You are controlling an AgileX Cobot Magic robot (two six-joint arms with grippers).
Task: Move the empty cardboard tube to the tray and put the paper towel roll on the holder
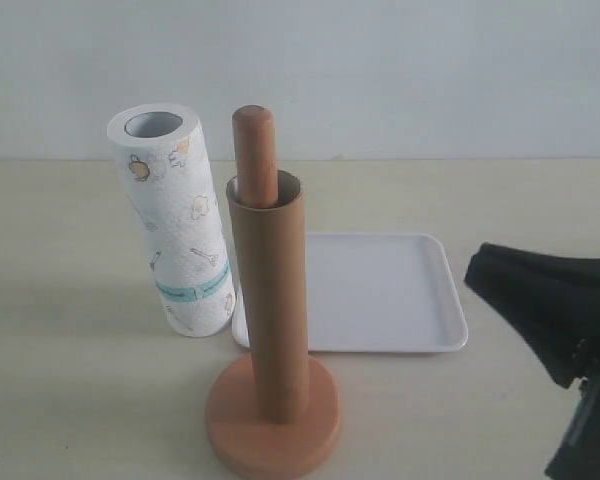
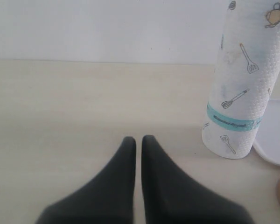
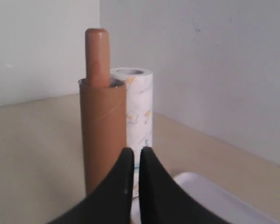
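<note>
The brown cardboard tube [image 1: 271, 300] [image 3: 102, 135] stands upright, sleeved over the holder's post [image 1: 254, 155] [image 3: 97, 56], whose rounded top sticks out above it. The holder's round base [image 1: 273, 425] sits at the front centre. The paper towel roll [image 1: 173, 220] [image 2: 242, 84] [image 3: 139, 112] stands upright just left of the tube. The white tray [image 1: 380, 292] [image 3: 214, 196] lies behind and to the right. My right gripper [image 1: 480, 275] [image 3: 133, 151] is shut and empty, off to the right of the tray. My left gripper [image 2: 135, 140] is shut and empty, over bare table beside the roll.
A pale wall runs along the back edge of the beige table [image 1: 60, 330]. The right arm's dark body [image 1: 570, 330] fills the lower right corner of the exterior view.
</note>
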